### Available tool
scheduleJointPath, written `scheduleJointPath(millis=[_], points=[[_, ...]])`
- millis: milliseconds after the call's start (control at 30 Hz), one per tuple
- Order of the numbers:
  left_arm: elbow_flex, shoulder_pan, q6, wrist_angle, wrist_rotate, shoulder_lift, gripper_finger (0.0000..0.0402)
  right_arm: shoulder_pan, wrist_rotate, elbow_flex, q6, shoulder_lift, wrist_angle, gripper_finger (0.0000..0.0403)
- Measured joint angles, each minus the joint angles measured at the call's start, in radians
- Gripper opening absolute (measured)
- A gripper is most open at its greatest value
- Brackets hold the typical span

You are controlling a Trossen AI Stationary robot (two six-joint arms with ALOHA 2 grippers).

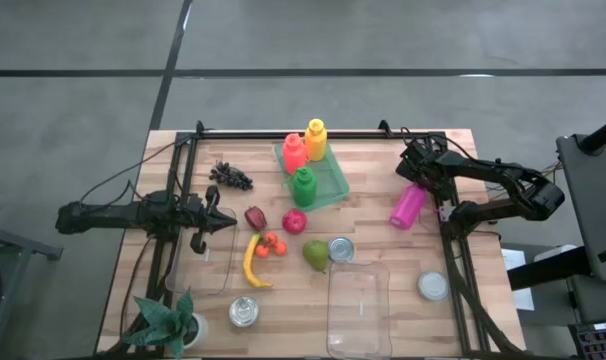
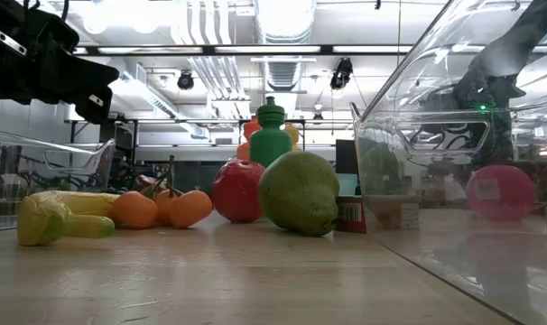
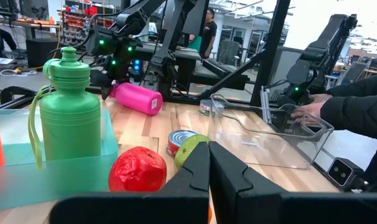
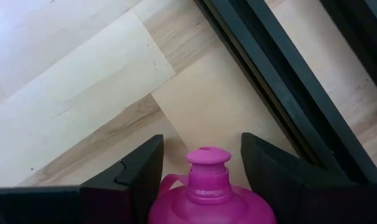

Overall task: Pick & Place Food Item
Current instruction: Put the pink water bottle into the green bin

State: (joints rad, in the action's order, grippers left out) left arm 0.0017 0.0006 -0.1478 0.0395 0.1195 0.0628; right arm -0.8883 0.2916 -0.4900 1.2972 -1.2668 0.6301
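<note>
Pink bottle (image 4: 208, 193) lies between the right tool's (image 4: 201, 165) parted fingers, grasp unclear.

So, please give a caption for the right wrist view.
Right claw straddling the pink bottle above the wooden table.

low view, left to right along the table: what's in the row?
yellow banana → orange tomatoes → red apple → green pear → can → clear container, with the pink bottle seen through it. The green bottle overlaps the apple and pear behind them, so it is left out.
</note>
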Motion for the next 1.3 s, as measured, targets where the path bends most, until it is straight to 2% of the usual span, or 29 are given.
scheduleJointPath(millis=[233,367,567,767,933,1300], points=[[0.0,0.0,0.0,0.0,0.0,0.0,0.0001,0.0,-0.001,0.0,-0.019,0.0,-0.003,0.021],[0.0,0.0,0.0,0.0,0.0,0.0,0.0001,0.0,-0.003,0.0,-0.023,0.001,-0.005,0.0196],[0.0,0.0,0.0,0.0,0.0,0.0,0.0001,0.001,-0.007,-0.028,-0.065,0.001,-0.024,0.0196],[0.0,0.0,0.0,0.0,0.0,0.0,0.0001,0.0,0.027,-0.064,-0.122,0.001,-0.02,0.0211],[0.0,0.0,0.0,0.0,0.0,0.0,0.0001,0.005,0.043,-0.088,-0.147,0.001,-0.023,0.0196],[0.0,0.0,0.0,0.0,0.0,0.0,0.0001,0.039,0.083,-0.105,-0.15,0.001,-0.026,0.0196]])
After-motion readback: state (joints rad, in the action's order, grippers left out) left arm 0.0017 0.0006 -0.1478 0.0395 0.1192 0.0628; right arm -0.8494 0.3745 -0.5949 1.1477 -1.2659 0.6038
